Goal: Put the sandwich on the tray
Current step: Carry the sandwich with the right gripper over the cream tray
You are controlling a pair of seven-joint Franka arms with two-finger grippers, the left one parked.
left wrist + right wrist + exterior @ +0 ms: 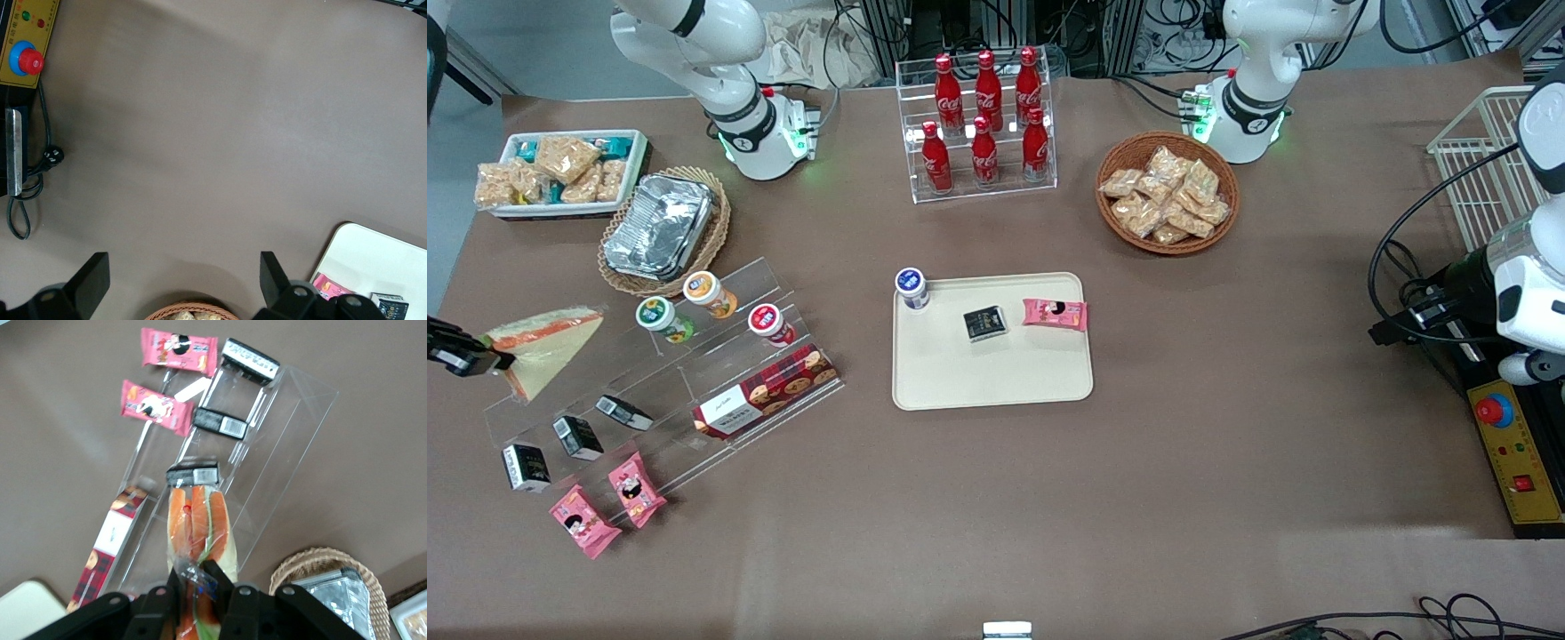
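Jaws of gripper (194, 581) clamped on sandwich (199, 523); tray (996, 378) well apart; arm cropped.

You only get the gripper (503, 361) partly, cut by front view's edge. Sandwich (199, 540) near end hidden between fingers (215, 577). Tray (373, 257) cropped in left wrist view.

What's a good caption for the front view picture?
Robot hand grips the sandwich above the clear rack, tray waiting.
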